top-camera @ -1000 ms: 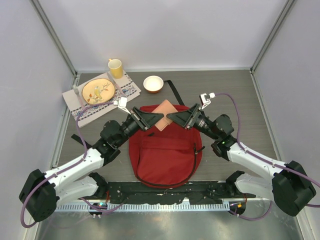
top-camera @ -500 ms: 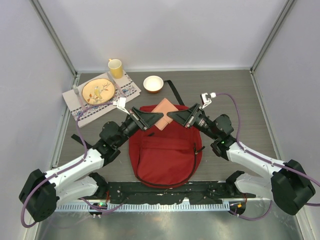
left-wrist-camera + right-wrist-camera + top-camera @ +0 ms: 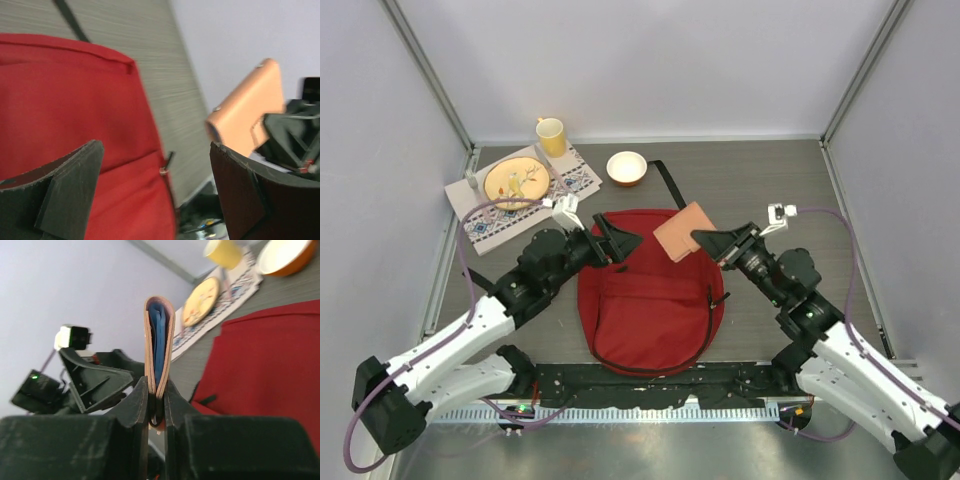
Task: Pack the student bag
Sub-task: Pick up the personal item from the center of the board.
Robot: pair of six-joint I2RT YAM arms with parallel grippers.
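While in right pincer (image 3: 706, 240), wallet (image 3: 680, 232) above student bag (image 3: 648, 305); bowl (image 3: 626, 167) beyond.

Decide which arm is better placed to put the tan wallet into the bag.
Right. The right end effector is shut on the tan wallet, over the student bag's top corner; the left end effector is open, holding nothing.

Student bag (image 3: 650, 310) lies flat mid-table, closer to the near edge. Right gripper (image 3: 706, 240) pinches tan flat case (image 3: 680, 232) above the bag's far right corner. Left gripper (image 3: 623, 243), fingers spread, hovers over the bag's far left corner.
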